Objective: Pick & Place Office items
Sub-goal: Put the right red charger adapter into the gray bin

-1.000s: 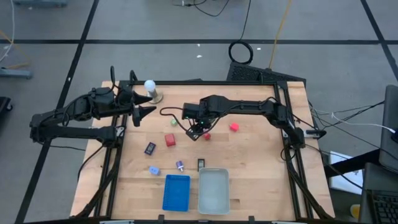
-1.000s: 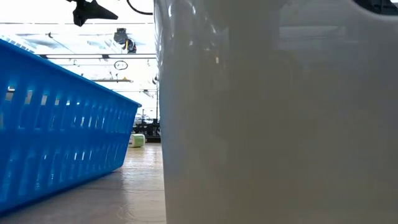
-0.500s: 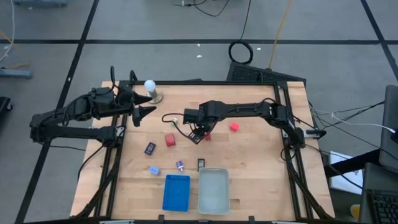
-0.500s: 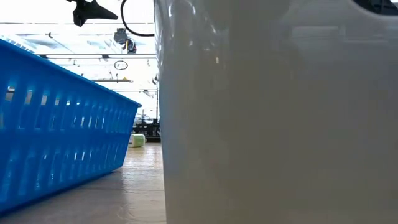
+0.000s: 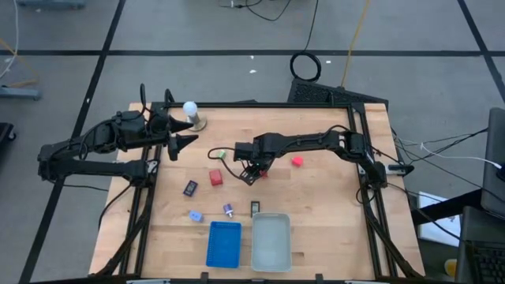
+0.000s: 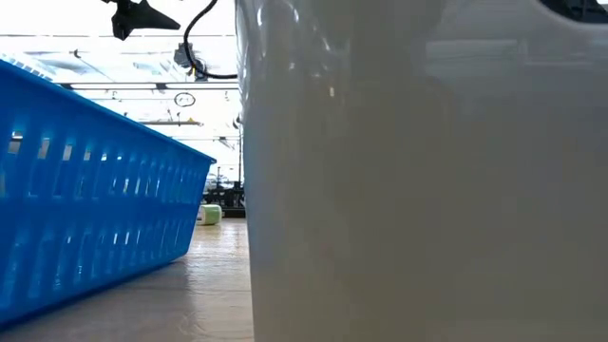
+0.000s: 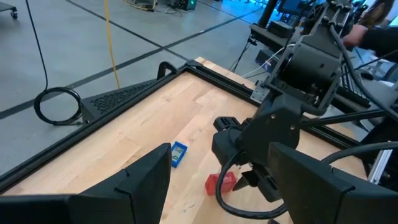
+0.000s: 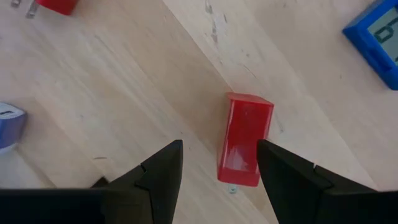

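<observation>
My right gripper [image 5: 251, 170] [image 8: 219, 148] is open, low over the table's middle, with a red block [image 8: 244, 140] [image 5: 261, 173] lying flat on the wood between its fingers, nearer one of them. Two more red blocks [image 5: 215, 177] [image 5: 297, 161], a green item [image 5: 221, 155] [image 6: 211, 215], two black items [image 5: 190, 188] [image 5: 256, 208], a light blue one [image 5: 195, 215] and a purple-topped one [image 5: 228, 210] lie on the table. My left gripper [image 5: 184, 141] waits open near the far left corner. My right gripper comes from above with its open fingers [image 8: 286, 177] on either side of the red block's long sides [image 8: 264, 134]. The block lies flat on the table. Whether a finger touches it, I cannot tell.
A blue tray [image 5: 223, 243] and a pale grey tray [image 5: 271, 241] stand side by side at the near edge and fill most of the low view. A white ball on a round base [image 5: 190, 111] stands at the far left. A black frame borders the table.
My right gripper has moved a little toward the near side and down over the middle red block, which now shows only partly beside it in the high view. Its cable loop has come down too. The left arm has kept still.
</observation>
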